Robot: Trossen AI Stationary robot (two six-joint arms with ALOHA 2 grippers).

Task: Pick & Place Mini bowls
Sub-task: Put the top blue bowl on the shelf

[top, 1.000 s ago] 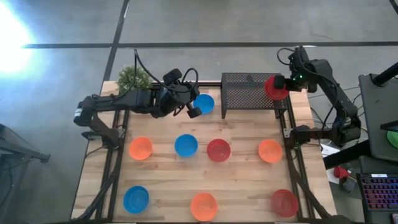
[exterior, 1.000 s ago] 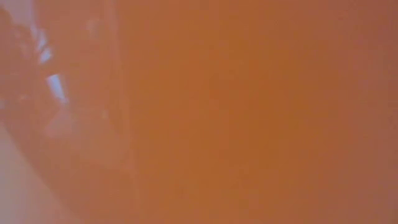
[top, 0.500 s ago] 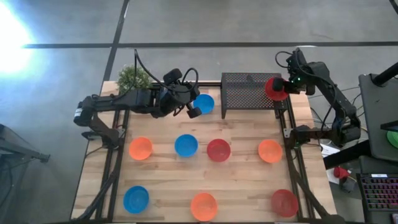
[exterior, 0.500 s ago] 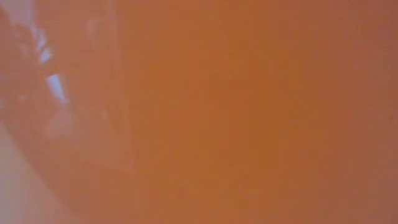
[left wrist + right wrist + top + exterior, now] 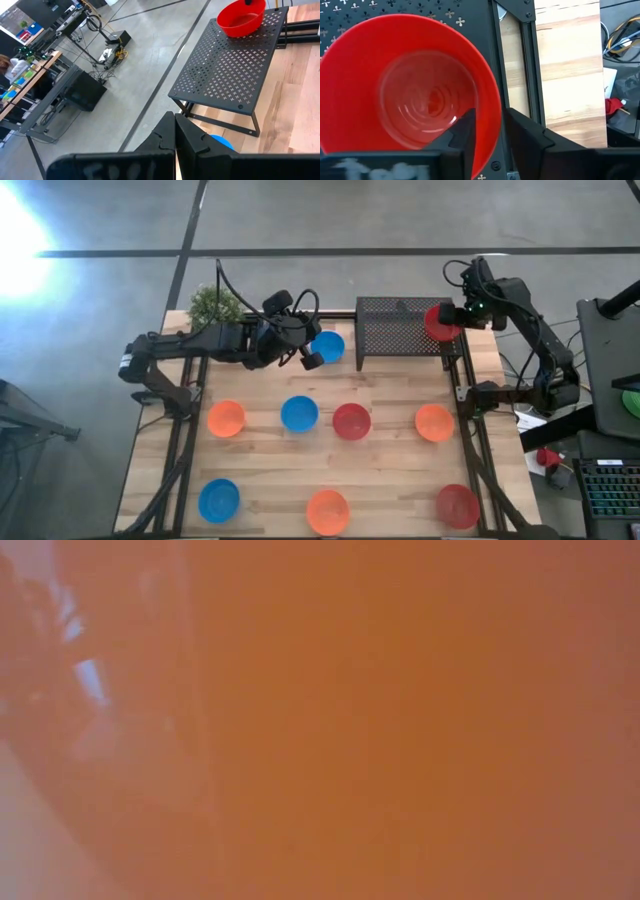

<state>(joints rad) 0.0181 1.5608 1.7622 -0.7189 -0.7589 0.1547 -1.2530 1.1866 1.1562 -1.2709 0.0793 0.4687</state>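
Wooden table (image 5: 390, 450) holds eight loose bowls; your right gripper (image 5: 447, 319) pinches a glossy red bowl (image 5: 405, 85) over the perforated rack (image 5: 230, 60). Your left gripper (image 5: 312, 356) sits closed beside a blue bowl (image 5: 329, 345). Orange fills the low view.

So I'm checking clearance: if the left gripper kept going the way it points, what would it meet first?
Probably the black rack: the left gripper points at its near edge, above a blue bowl. Depth is unclear; it might pass just over the top.
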